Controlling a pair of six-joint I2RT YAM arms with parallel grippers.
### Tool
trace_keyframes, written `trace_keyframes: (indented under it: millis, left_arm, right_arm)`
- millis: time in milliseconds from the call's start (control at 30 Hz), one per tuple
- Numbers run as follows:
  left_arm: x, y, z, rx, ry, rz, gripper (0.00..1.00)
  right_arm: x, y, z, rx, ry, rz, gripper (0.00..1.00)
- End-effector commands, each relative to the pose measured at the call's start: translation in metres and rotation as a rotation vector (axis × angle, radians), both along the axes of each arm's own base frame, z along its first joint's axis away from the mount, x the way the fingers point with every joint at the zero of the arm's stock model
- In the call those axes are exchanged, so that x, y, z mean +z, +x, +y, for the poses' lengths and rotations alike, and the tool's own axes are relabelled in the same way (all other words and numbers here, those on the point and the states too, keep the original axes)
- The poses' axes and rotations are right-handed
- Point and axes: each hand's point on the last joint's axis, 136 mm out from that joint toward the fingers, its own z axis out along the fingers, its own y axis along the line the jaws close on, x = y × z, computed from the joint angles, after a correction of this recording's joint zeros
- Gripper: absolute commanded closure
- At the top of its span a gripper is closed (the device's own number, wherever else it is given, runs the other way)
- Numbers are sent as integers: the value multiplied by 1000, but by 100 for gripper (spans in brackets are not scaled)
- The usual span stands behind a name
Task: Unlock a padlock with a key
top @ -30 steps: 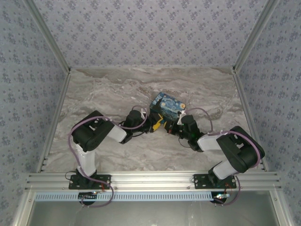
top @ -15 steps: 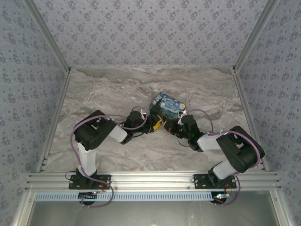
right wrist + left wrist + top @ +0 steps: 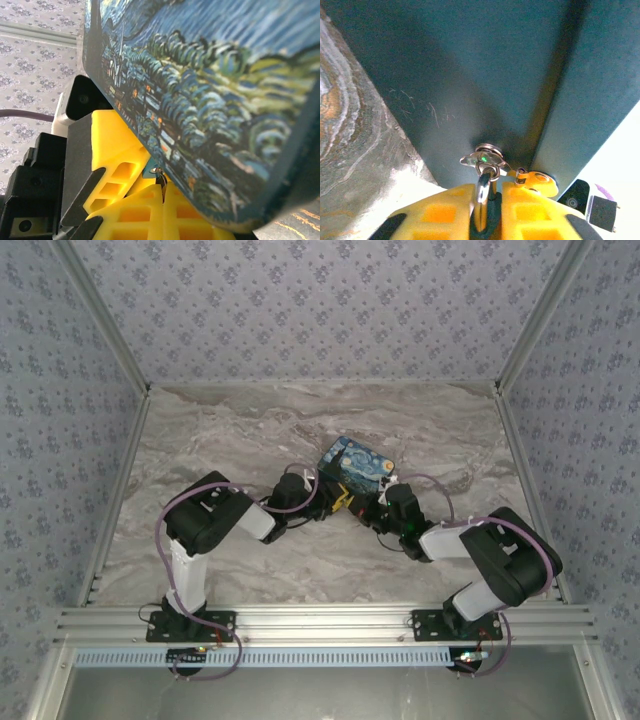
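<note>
Here's the padlock [image 3: 481, 200], caught in the left pincer [image 3: 489, 212]. Its thin silvery shackle runs up out of the narrow gap between the yellow fingers [image 3: 440, 212] and hooks into a small silver hasp [image 3: 483, 159] just ahead of the tips. The lock's body is sunk between the fingers and can't be made out. That left pincer is pressed in on the padlock from both sides. Over to the right pincer [image 3: 162, 192]: its fingers are squeezed together on the key [image 3: 161, 185], a thin dark sliver poking out past the tips toward the lower edge of the box [image 3: 215, 100]. Whether the key touches the lock can't be told. The box, painted with a swirling blue night sky, looms right over the right pincer's tips and blocks the view beyond them. Its plain dark blue wall stands directly ahead of the left pincer. From overhead, the two pincers meet nose to nose at the middle of the box's near long side. Under them lies a grey-brown marbled table [image 3: 230, 430]. Walls [image 3: 300, 300] in blue-grey flowered paper close in around, and an aluminium rail [image 3: 320, 622] runs well behind both pincers, by the arm bases.
</note>
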Motion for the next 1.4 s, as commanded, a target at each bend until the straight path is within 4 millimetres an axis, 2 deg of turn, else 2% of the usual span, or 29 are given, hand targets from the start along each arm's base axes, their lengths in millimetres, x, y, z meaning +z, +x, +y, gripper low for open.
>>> trace_keyframes:
  millis: [0, 100, 233, 367, 567, 667, 767, 967, 1167, 1367]
  left_arm:
    - [4, 1, -6, -13, -8, -23, 92]
    - [8, 0, -5, -16, 1, -26, 100]
    - [15, -2, -3, -18, 15, -24, 100]
    - [18, -4, -2, -25, 38, 17, 100]
    - [25, -10, -2, -38, 59, 80, 100]
    - [26, -14, -1, -48, 83, 126, 100]
    - [22, -21, 2, -56, 127, 201, 100]
    - [23, -26, 1, -53, 134, 291, 100]
    - [26, -28, -2, -56, 113, 327, 100]
    - [26, -28, -3, -57, 109, 333, 100]
  right_arm:
    - [14, 2, -2, -2, 0, -35, 89]
    - [15, -1, -10, 16, -73, -62, 73]
    - [24, -6, -22, 72, -247, -142, 59]
    - [43, -8, -37, 127, -427, -273, 56]
    - [97, -12, -38, 272, -659, -642, 54]
    - [108, -17, -40, 345, -790, -725, 53]
    - [104, -26, -37, 462, -917, -756, 52]
    - [75, -41, -25, 674, -1243, -861, 47]
    - [54, -49, -4, 809, -1373, -1036, 48]
    - [35, -43, -6, 872, -1479, -1064, 48]
